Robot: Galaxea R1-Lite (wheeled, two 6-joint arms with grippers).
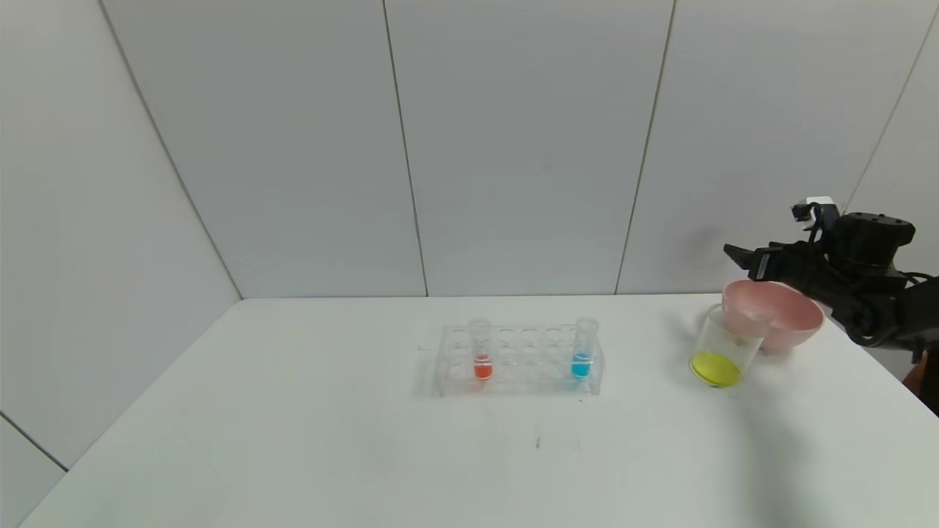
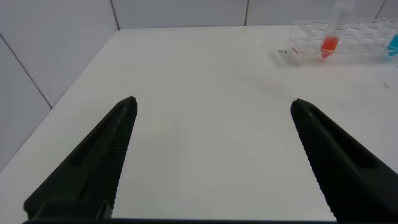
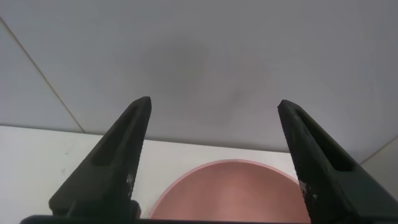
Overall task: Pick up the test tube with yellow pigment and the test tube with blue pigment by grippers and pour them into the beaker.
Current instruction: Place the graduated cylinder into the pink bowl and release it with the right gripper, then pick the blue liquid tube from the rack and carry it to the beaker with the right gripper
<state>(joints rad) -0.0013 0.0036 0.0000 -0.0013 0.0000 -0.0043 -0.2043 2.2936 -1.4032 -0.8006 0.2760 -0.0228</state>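
The beaker (image 1: 722, 350) stands at the right of the table with yellow liquid at its bottom, against the front left of a pink bowl. The test tube with blue pigment (image 1: 582, 349) stands upright in the right end of the clear rack (image 1: 519, 361). The test tube with yellow pigment is out of view. My right gripper (image 1: 741, 258) hangs open and empty above the far side of the bowl; in its wrist view the right gripper (image 3: 213, 102) has its fingers wide apart over the pink bowl (image 3: 230, 196). My left gripper (image 2: 212, 101) is open over bare table, well away from the rack (image 2: 348, 40).
The pink bowl (image 1: 788, 317) sits at the table's right rear, near the wall. A tube of orange-red liquid (image 1: 481, 352) stands in the rack's left end. The table's right edge runs close beside the bowl.
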